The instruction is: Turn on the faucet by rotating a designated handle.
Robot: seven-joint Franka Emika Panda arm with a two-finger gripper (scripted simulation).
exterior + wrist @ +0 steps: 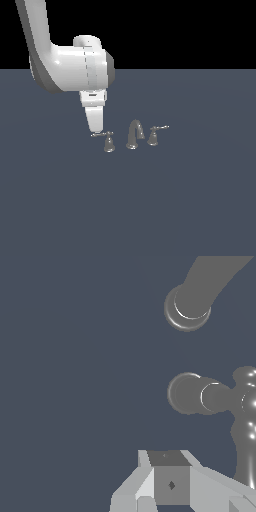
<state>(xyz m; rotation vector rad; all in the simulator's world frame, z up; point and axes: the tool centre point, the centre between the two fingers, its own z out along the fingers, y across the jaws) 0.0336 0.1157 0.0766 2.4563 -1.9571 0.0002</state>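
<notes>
The faucet is a small grey metal three-piece set on the floor. Its arched spout (134,134) stands in the middle, and its base also shows in the wrist view (187,308). The handle (108,142) on the exterior view's left has a long level lever (100,134); the wrist view shows its base (190,393) and lever (246,456). The twin handle (153,136) on the exterior view's right has a nearly level lever. My gripper (95,129) points down, shut and empty. Its tip is right at the knob end of the level lever, and it shows beside the lever in the wrist view (169,458).
The white robot arm (70,60) comes down from the exterior view's upper left. The dark grey-blue floor (128,210) spreads around the faucet, with nothing else on it.
</notes>
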